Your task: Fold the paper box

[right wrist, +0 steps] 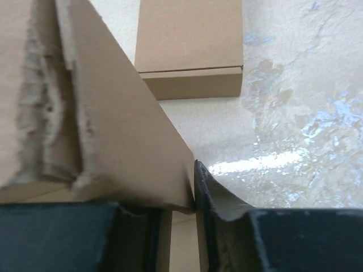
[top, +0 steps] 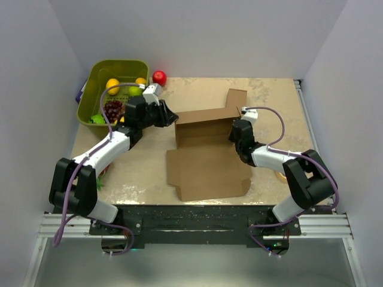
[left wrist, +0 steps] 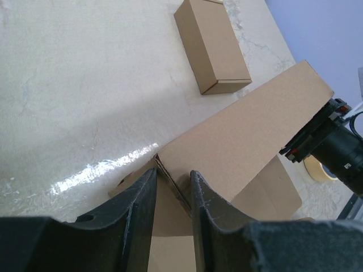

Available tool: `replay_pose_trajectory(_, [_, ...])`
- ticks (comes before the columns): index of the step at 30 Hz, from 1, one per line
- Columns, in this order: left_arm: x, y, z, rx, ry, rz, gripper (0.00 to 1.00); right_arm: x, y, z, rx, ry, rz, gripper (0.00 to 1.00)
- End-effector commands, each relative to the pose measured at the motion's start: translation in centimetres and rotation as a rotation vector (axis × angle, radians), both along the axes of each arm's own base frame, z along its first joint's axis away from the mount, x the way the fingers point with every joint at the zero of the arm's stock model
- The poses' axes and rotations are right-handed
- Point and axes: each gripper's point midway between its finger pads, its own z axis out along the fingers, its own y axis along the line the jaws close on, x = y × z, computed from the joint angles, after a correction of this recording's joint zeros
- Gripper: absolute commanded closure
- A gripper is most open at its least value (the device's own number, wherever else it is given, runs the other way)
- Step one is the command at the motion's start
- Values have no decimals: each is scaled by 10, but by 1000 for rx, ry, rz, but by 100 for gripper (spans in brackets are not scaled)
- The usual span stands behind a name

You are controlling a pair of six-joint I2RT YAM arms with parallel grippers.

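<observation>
- Centrally, the box (top: 206, 170) lies on the table (top: 137, 173) between my two arms, with its base flat and one long wall (top: 206, 118) raised along the far edge.
- My left pincer (left wrist: 173, 171) pinches that wall's left corner; the creased cardboard edge fills the gap between both fingers (left wrist: 142, 209).
- My right pincer (top: 235, 124) pinches the wall's right end; in the right wrist view, torn cardboard sits tight against the one finger that shows fully.
- A small box (left wrist: 211, 48), closed, lies on the table just beyond the wall, near its right end and apart from it.
- A tape roll (left wrist: 317, 168) lies beside my right arm.
- A green basket (top: 96, 81) of fruit stands at the far left corner, well apart from the box.
</observation>
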Motion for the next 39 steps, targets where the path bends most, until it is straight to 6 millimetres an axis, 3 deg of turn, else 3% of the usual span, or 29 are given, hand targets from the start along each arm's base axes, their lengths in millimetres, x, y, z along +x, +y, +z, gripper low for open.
replay_pose_trajectory(1, [-18,5,-43,85,132,-23,66,2,-26,4,-18,-24,-163,86])
replay_pose_trajectory(6, [-18,4,-44,83,133,-24,66,3,-30,0,-29,-4,-196,100])
replay_pose_trajectory(11, [-17,3,-41,78,125,-28,66,6,-26,0,-35,4,-170,99])
replay_pose_trajectory(12, [-17,3,-40,75,121,-30,66,6,-23,1,-31,1,-156,97])
replay_pose_trajectory(15, [-16,2,-31,72,88,-38,61,6,-18,10,-32,-8,-111,74])
replay_pose_trajectory(16, [-15,3,-25,78,65,-37,58,4,-18,11,-39,1,-100,55])
replay_pose_trajectory(20, [-14,7,-5,93,-11,-34,35,0,-14,31,-27,-18,-56,30])
replay_pose_trajectory(26, [-17,19,35,126,-170,-5,23,-11,-2,58,-10,-39,56,16])
replay_pose_trajectory(30, [-20,25,64,183,-305,10,22,-29,-2,92,18,-94,112,12])
replay_pose_trajectory(33, [-27,13,80,227,-382,-22,22,-42,1,110,24,-122,176,11])
replay_pose_trajectory(35, [-35,-9,94,279,-459,-68,22,-49,-4,130,28,-136,165,10])
replay_pose_trajectory(36, [-31,-8,94,359,-488,-50,22,-50,-8,134,42,-127,138,8])
replay_pose_trajectory(37, [-40,-30,108,381,-539,-88,22,-53,-17,125,31,-70,105,5])
replay_pose_trajectory(38, [-41,-37,111,422,-559,-94,22,-49,-26,136,40,-67,55,5])
replay_pose_trajectory(39, [-37,-40,99,525,-558,-98,21,-49,-32,131,60,-29,25,5])
